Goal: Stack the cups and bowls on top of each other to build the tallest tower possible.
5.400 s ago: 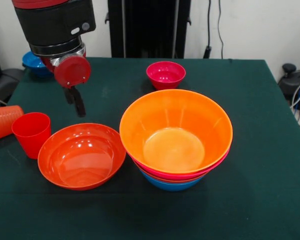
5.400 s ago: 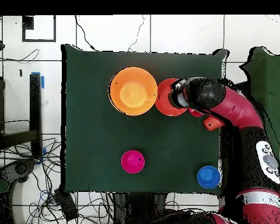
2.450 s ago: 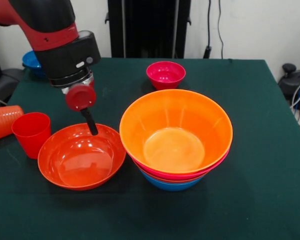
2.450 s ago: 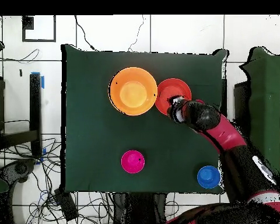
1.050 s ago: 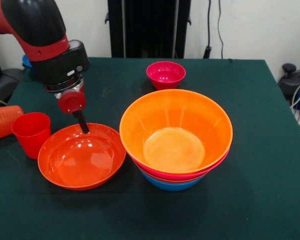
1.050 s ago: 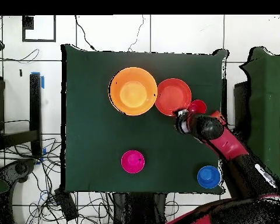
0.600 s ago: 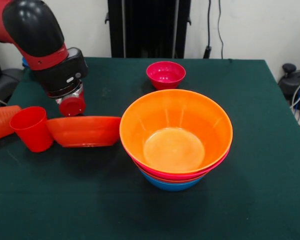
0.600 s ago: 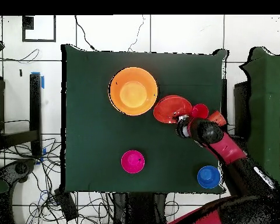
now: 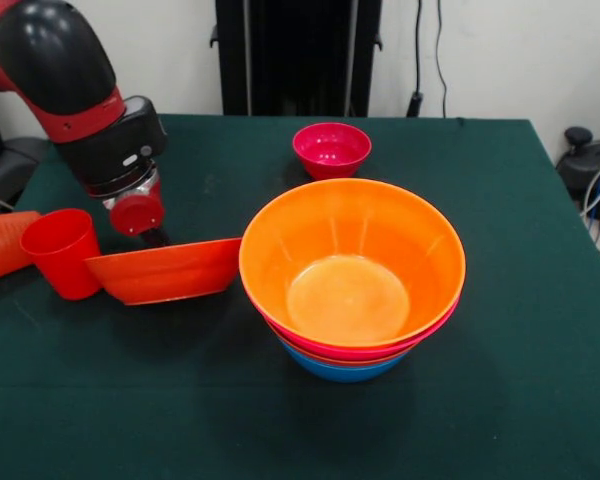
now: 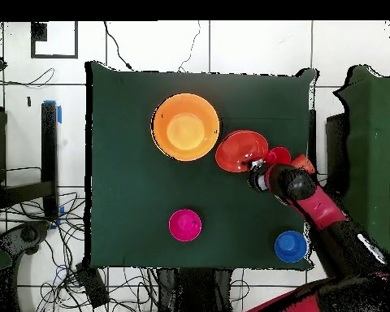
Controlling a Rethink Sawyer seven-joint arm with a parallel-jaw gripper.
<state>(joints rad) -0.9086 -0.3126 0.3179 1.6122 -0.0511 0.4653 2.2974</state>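
Note:
My gripper (image 9: 156,239) is shut on the far rim of a wide red-orange bowl (image 9: 167,271) and holds it tilted, a little off the table, left of the tower (image 9: 352,275). The tower has the yellow-orange bowl (image 9: 348,255) on top, then a pink rim, a red-orange rim and the blue base (image 9: 342,370). In the overhead view the gripper (image 10: 253,169) sits at the held bowl's (image 10: 240,150) edge, right of the tower (image 10: 185,126). The smooth red cup (image 9: 62,252) stands beside the held bowl. The ribbed orange cup (image 9: 0,245) lies on its side. No purple bowl shows.
The small magenta bowl (image 9: 331,148) stands upright at the table's far middle, and it also shows in the overhead view (image 10: 185,225). The small blue bowl (image 10: 290,245) sits near the table corner by the robot's base. Cables and a stand lie off the table.
The arm has come down and closed on the wide red-orange bowl's rim. The bowl, flat on the table before, is now tipped up and raised. The red cup has shifted slightly.

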